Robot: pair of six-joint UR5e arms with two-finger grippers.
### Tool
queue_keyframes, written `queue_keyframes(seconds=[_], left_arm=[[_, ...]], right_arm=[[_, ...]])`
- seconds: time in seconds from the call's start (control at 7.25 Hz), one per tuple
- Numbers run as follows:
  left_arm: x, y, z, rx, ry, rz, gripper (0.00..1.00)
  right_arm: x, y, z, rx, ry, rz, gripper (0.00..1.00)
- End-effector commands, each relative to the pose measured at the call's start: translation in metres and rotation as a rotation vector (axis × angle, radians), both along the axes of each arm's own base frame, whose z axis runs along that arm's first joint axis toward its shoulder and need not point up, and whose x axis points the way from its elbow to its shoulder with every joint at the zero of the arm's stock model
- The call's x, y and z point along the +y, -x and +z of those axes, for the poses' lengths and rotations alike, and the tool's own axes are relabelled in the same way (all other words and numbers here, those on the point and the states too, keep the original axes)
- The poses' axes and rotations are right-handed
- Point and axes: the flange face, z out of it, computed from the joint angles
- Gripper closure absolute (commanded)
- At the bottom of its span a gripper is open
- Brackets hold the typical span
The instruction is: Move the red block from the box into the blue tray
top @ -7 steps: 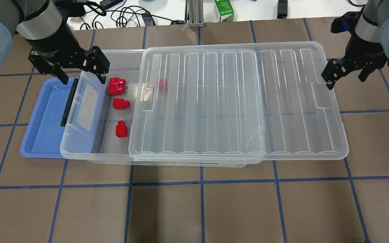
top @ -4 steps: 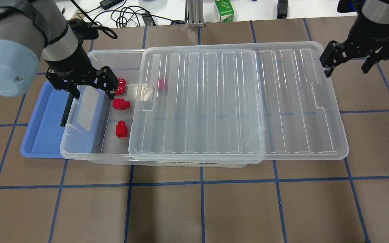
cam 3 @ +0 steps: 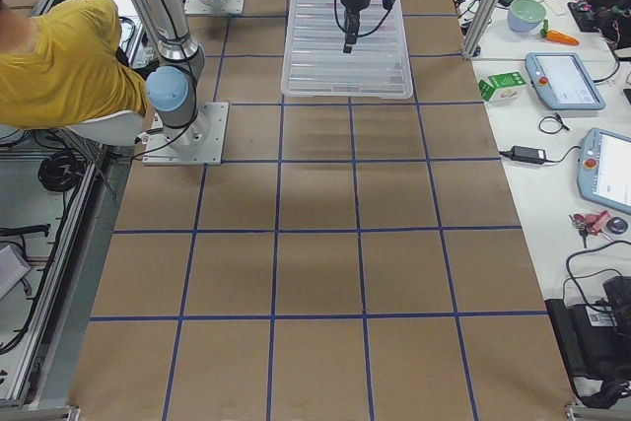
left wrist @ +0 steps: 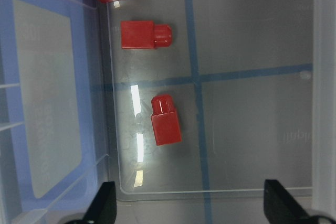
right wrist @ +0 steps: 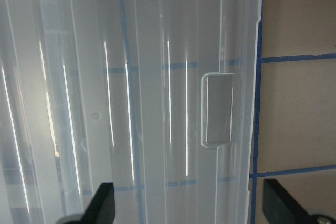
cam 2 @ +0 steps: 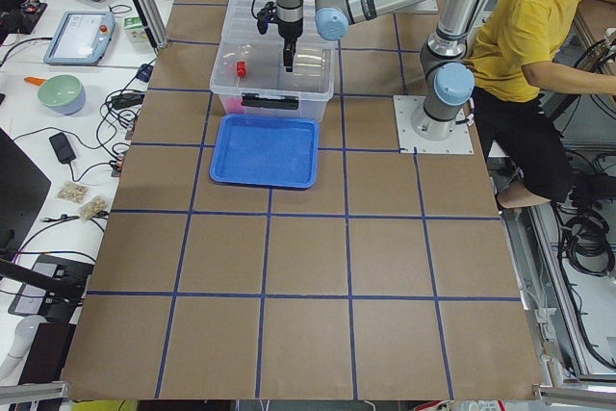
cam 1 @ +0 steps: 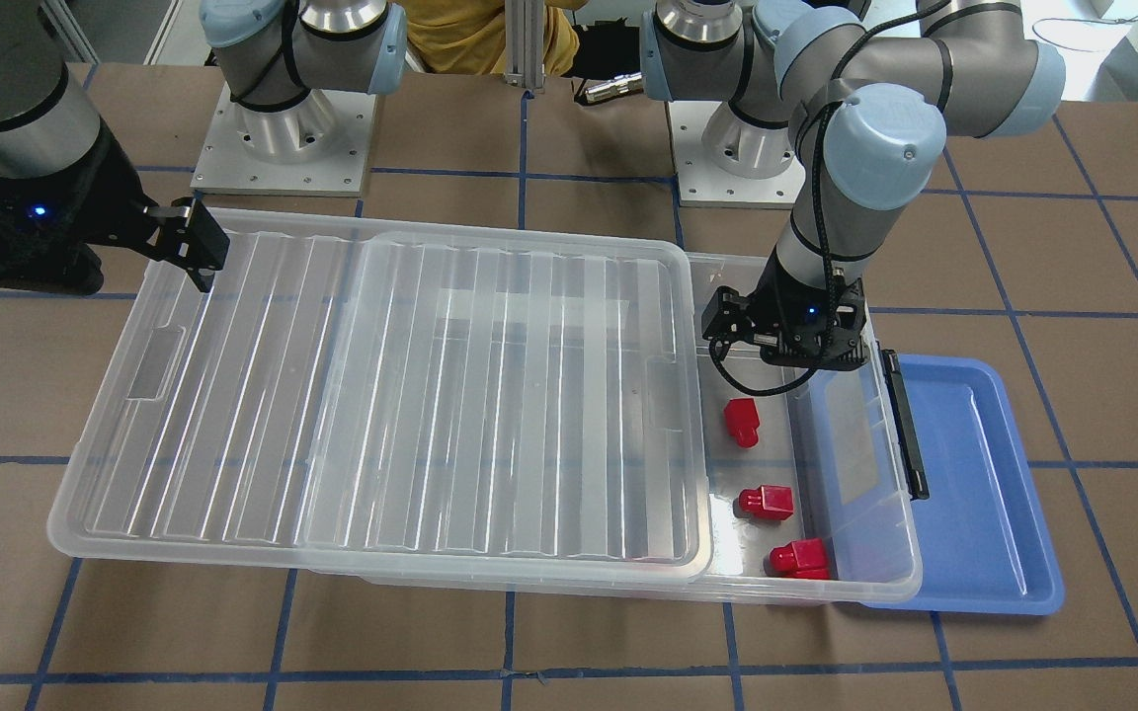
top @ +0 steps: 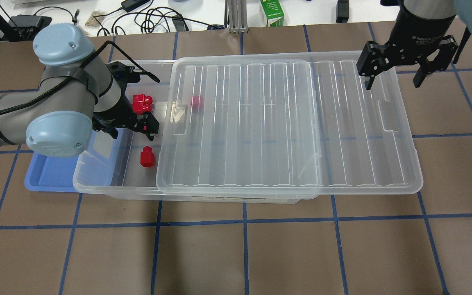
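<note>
Three red blocks lie in the open left end of the clear box (top: 96, 186): one (top: 148, 157) nearest me, one (cam 1: 767, 502) in the middle, one (top: 142, 103) farthest. My left gripper (top: 131, 128) hovers open and empty above this open end and hides the middle block in the overhead view. In the left wrist view the nearest block (left wrist: 166, 120) lies just ahead of the open gripper (left wrist: 190, 208). The blue tray (top: 51, 176) lies beside the box's left end. My right gripper (top: 393, 78) is open and empty above the lid's far right corner.
The ribbed lid (top: 281, 123) is slid to my right and covers most of the box. A black latch (cam 1: 903, 425) hangs on the box's end wall over the tray. A blurred red shape (top: 197, 101) shows through the lid. A green carton (top: 271, 12) stands beyond the table.
My left gripper has moved down over the blocks in the open end. My right gripper has moved back and inward, over the lid's far right corner.
</note>
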Motion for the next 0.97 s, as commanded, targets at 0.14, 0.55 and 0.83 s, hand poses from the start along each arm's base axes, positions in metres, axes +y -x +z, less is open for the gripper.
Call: queue_keyframes(seconds=[0.14,0.55,0.83], left_arm=[[-0.007,-0.015,-0.016,0.002,-0.014,0.018,0.00],[-0.003,-0.016,-0.042,0.002,-0.012,0.023,0.02],[-0.004,-0.016,-0.051,0.004,-0.023,0.024,0.02]], right_arm=[[0.001,-0.017,-0.001,-0.046,0.003,0.004,0.00],[0.004,-0.011,-0.004,-0.026,-0.008,-0.036,0.00],[0.004,-0.008,-0.005,-0.026,-0.011,-0.043,0.00]])
